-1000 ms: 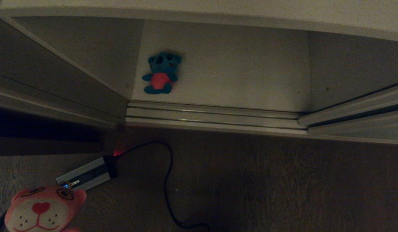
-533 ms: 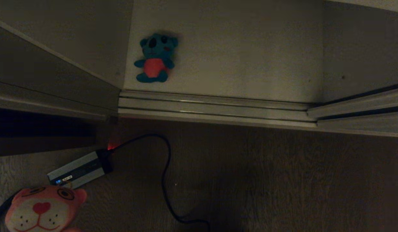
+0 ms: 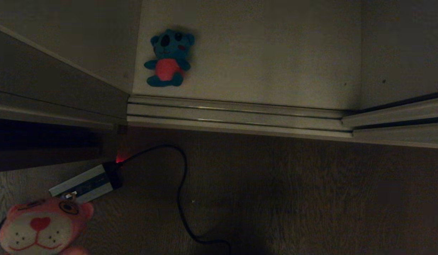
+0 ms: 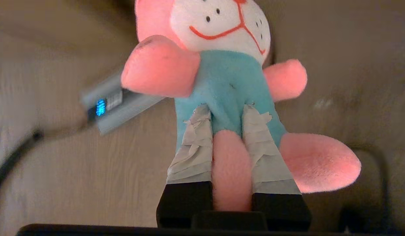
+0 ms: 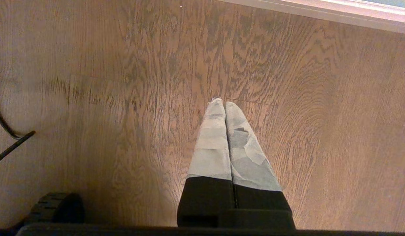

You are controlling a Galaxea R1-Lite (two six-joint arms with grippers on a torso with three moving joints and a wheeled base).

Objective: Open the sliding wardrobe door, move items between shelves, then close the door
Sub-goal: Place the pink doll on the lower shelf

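The blue plush toy (image 3: 166, 58) with a red belly lies on the off-white bottom shelf (image 3: 261, 60), near its left wall. The wardrobe stands open here, with a grey-green sliding door panel (image 3: 52, 88) off to the left. The pink plush toy (image 3: 38, 230) shows at the head view's lower left corner, hanging over the wood floor. My left gripper (image 4: 227, 109) is shut on the pink plush toy (image 4: 228, 82), its taped fingers (image 4: 194, 144) clamped round one pink leg and the teal shirt's hem. My right gripper (image 5: 222, 103) is shut and empty above the floor.
A ribbed metal floor track (image 3: 236, 115) runs along the shelf's front. A grey power box (image 3: 84, 184) with a small blue light lies on the wood floor, and its black cable (image 3: 181, 198) loops to the right. Door frames (image 3: 399, 120) close off the right side.
The whole head view has shifted, so the camera moved: the shelf and blue toy sit higher in the picture and the upper board's edge has left it. The pink toy stays gripped.
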